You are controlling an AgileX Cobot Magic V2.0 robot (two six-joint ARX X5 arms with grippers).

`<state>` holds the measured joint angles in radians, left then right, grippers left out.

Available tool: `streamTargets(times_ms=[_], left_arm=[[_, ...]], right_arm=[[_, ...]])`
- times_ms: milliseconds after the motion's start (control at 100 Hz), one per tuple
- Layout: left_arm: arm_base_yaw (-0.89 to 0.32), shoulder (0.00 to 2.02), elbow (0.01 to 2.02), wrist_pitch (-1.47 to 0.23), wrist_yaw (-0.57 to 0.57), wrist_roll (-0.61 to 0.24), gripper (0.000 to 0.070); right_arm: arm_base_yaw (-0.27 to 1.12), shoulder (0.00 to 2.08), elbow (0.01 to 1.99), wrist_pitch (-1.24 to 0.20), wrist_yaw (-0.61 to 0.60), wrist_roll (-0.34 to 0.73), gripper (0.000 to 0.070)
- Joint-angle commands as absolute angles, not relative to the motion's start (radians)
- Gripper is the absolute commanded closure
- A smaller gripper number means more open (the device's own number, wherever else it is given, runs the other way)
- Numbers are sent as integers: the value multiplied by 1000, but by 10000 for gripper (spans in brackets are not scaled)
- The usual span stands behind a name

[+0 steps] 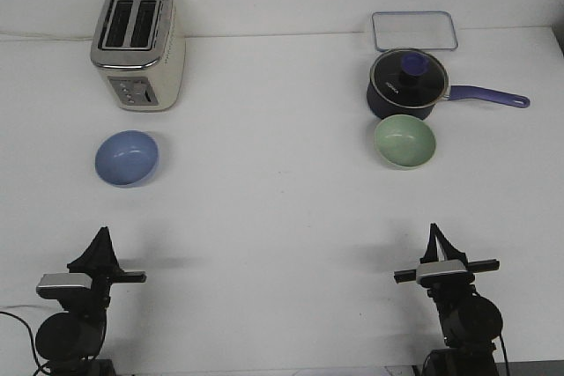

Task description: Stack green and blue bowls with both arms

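Blue bowl [127,158] sits on the white table [273,200] at twelve o'clock from the left gripper [100,237], well apart. Green bowl [404,141] lies at eleven o'clock from the right gripper [435,233], just beside a navy saucepan [407,85]. Both arms rest low; both grippers are shut.

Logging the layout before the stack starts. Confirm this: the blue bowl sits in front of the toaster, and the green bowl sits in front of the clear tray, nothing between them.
One error: the front view shows the saucepan standing between the green bowl and the clear tray. The blue bowl does sit in front of the toaster.
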<state>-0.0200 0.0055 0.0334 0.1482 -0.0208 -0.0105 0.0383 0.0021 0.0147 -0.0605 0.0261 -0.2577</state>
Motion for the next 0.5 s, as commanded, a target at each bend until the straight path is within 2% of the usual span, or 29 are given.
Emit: streamTargets(times_ms=[0, 390, 490], left_arm=[[-20, 5, 14, 158, -19, -12, 685], [-20, 5, 14, 158, -19, -12, 685], [-20, 5, 14, 158, -19, -12, 685]], right_arm=[[40, 1, 13, -45, 26, -262, 700], [40, 1, 13, -45, 27, -264, 700], [38, 1, 13, -68, 88, -392, 700]])
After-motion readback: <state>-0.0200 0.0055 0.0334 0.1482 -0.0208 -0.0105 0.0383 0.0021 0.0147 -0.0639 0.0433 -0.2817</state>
